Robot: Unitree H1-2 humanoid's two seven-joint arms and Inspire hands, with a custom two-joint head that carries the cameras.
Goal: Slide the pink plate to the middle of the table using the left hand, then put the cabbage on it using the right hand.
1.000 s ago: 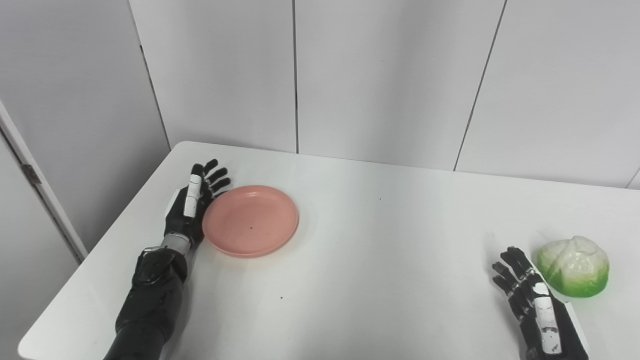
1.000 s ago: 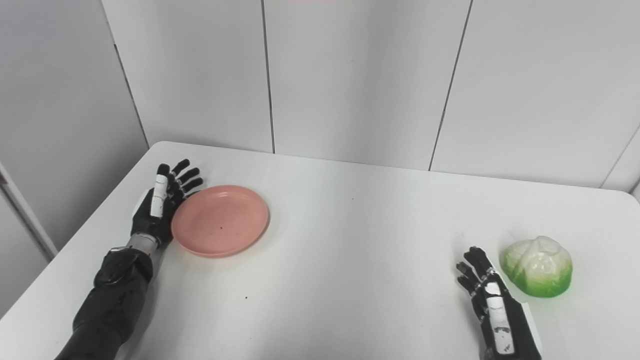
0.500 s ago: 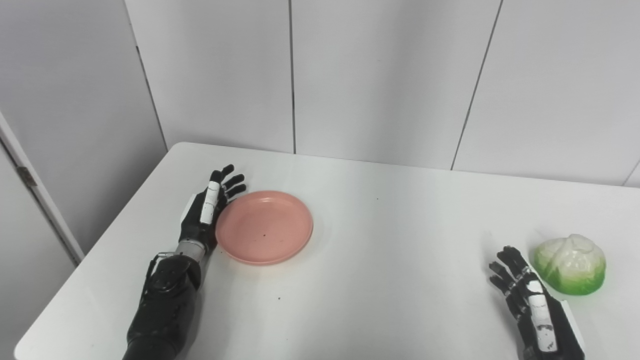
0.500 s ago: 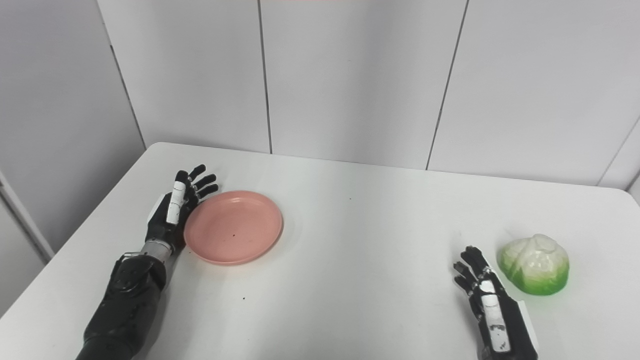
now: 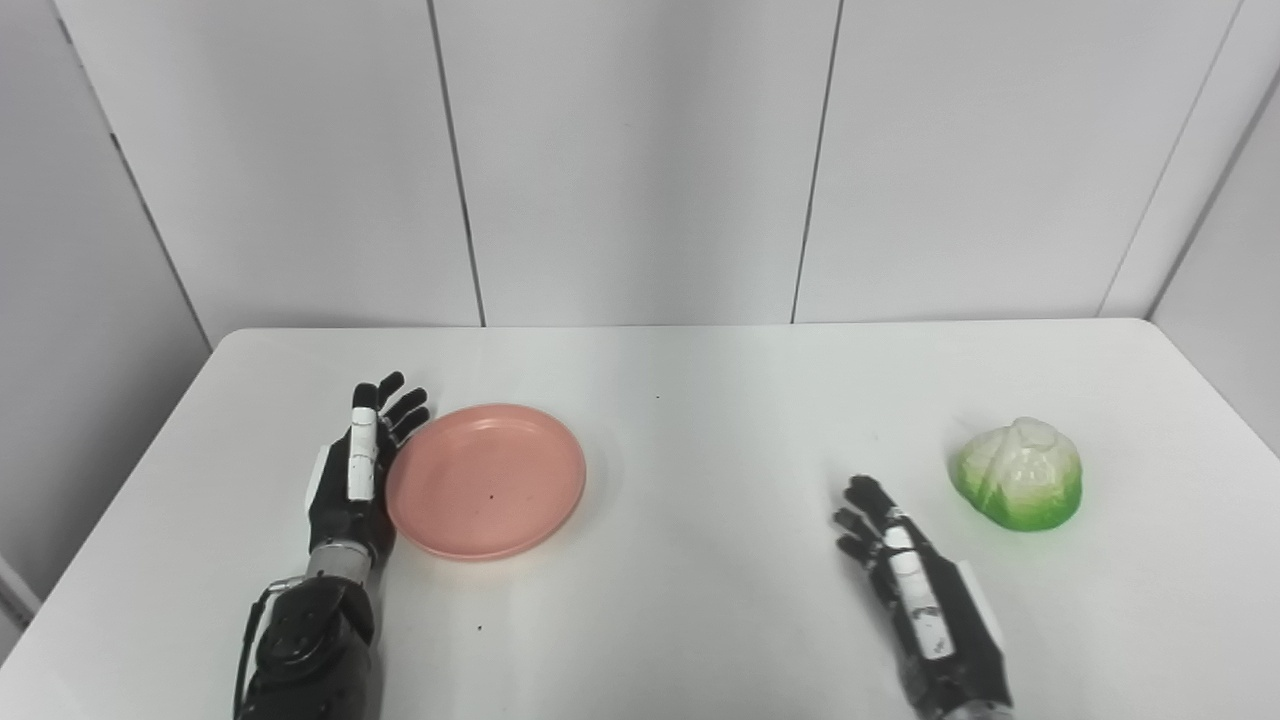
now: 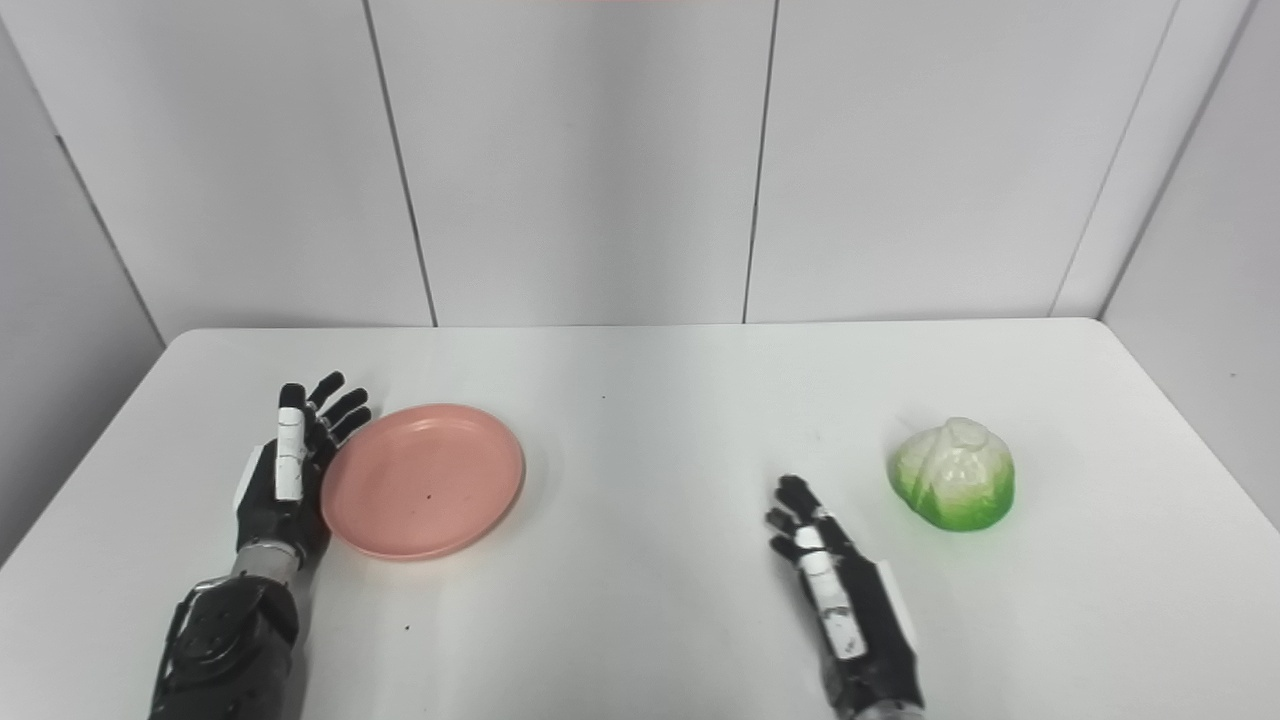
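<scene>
Left eye view: a white table (image 5: 700,600) fills the lower half of the frame, under grey wall panels. The pink plate (image 5: 487,480) lies flat at the lower left of centre, round and shallow with a raised rim and a small dark speck inside. The left hand (image 5: 352,480) stands edge-on against the plate's left rim, fingers stretched straight and apart, gripping nothing. At the lower right, the right hand (image 5: 915,590) lies with fingers extended and spread, also empty, near the cabbage (image 5: 1017,473) but apart from it. The cabbage sits at the right, a rounded head, pale white on top and bright green at its base. A pale strip of door frame shows at the bottom left corner.

Right eye view: everything sits further left in the frame. The plate (image 6: 423,480) and cabbage (image 6: 952,487) are well apart. More bare table shows right of the cabbage, and the side wall at the far right is wider.
</scene>
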